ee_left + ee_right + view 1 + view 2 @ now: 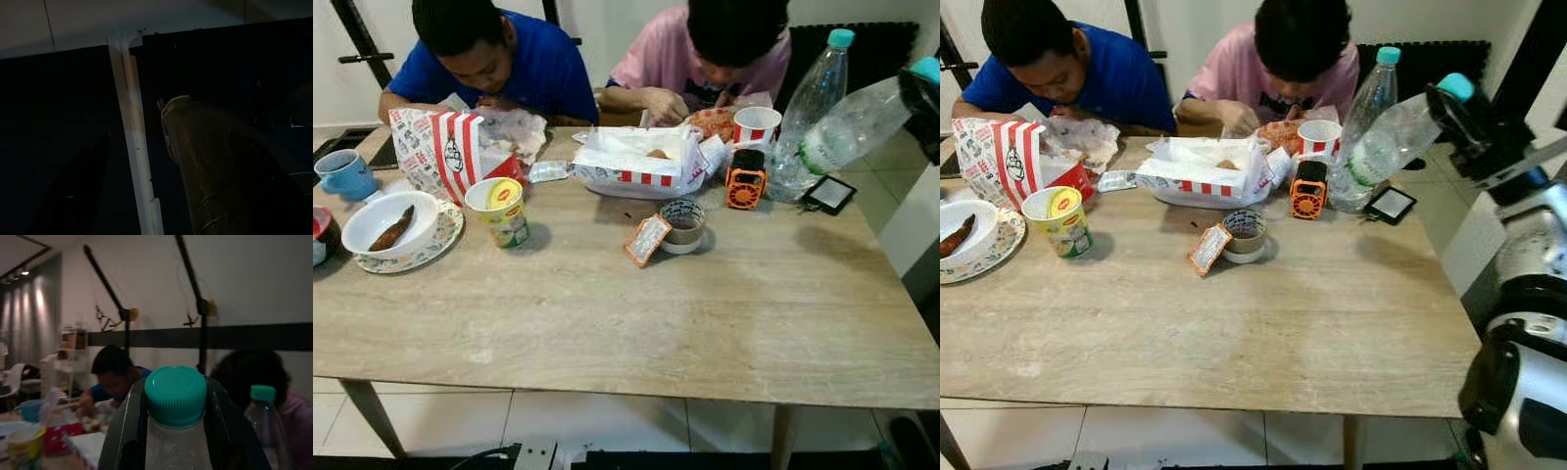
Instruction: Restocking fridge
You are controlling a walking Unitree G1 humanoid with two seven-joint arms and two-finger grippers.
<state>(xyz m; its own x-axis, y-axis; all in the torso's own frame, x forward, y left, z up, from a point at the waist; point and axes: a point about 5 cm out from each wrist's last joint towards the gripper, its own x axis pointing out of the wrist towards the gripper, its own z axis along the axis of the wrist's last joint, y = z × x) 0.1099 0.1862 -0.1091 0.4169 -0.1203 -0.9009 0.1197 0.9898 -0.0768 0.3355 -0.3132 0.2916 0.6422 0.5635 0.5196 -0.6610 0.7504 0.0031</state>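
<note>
Silver right arm (1528, 323) rises at the table's right edge, bent up and forward. Right gripper (1456, 110) is clamped on the neck of a clear water bottle (1386, 145) with a teal cap, held tilted above the table's far right corner; in the right wrist view the black fingers (120, 431) sit on both sides of the cap. Second upright water bottle (818, 93) with teal cap stands at the far right corner, just beside it. Wooden table (705, 323): near half bare. Small orange fan (745, 180) and black phone (829, 193) near the bottles. Tape roll (683, 225) mid-table, orange card (647, 240) leaning on it. Yellow cup (499, 210) with a Maggi logo toward the left edge, beside a white bowl (386, 223) on a plate. Red-and-white striped food boxes (641, 162) along the far edge; printing unreadable. Two people (499, 59) sit at the far edge. Left gripper (146, 161): view too dark, cannot tell its state.
</note>
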